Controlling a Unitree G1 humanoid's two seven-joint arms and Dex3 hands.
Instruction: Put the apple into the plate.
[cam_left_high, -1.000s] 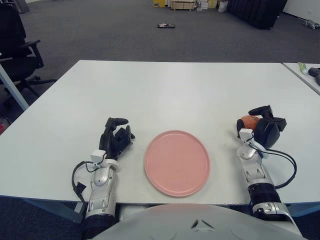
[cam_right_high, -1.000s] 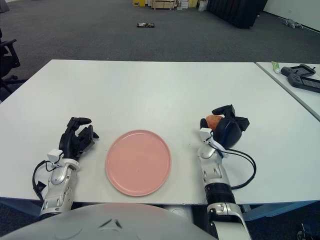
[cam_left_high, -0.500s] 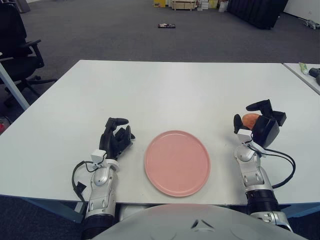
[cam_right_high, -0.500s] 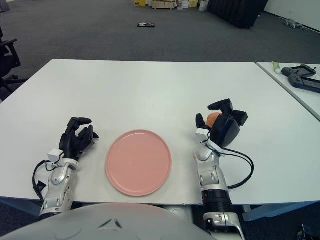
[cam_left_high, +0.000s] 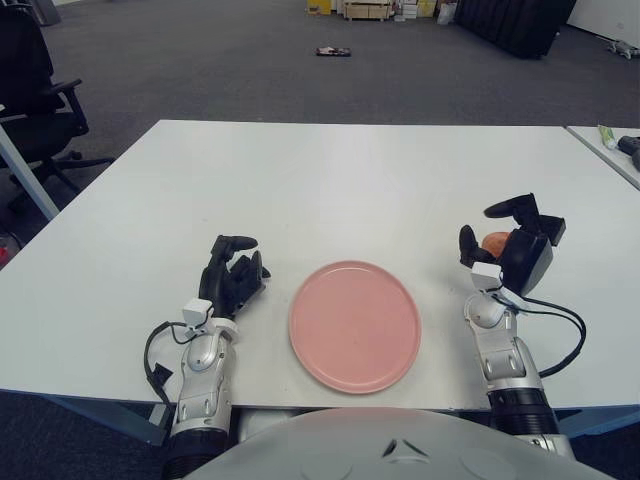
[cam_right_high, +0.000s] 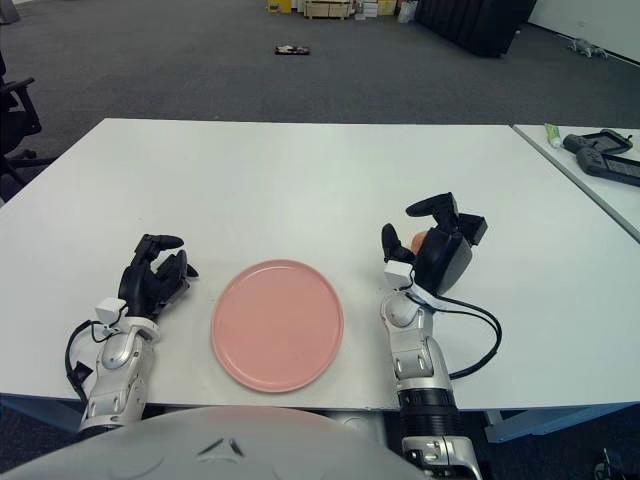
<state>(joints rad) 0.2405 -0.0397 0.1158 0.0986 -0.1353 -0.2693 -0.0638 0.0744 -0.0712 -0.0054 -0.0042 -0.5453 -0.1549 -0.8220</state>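
Note:
A round pink plate (cam_left_high: 354, 324) lies on the white table (cam_left_high: 330, 190) near its front edge. My right hand (cam_left_high: 505, 248) is raised just right of the plate, its black fingers curled above a reddish-orange apple (cam_left_high: 495, 241) that is mostly hidden behind the hand; the apple (cam_right_high: 417, 241) peeks out between the fingers. The apple is on the table, to the right of the plate's rim. My left hand (cam_left_high: 233, 276) shows left of the plate with its fingers loosely curled and nothing in them.
A second table (cam_right_high: 590, 160) at the right carries a dark device and a small tube. A black office chair (cam_left_high: 35, 90) stands at the far left. Boxes and dark furniture stand on the grey floor beyond the table.
My right hand has risen and moved a little left toward the plate; the apple is still on the table. The left hand and the plate have not moved.

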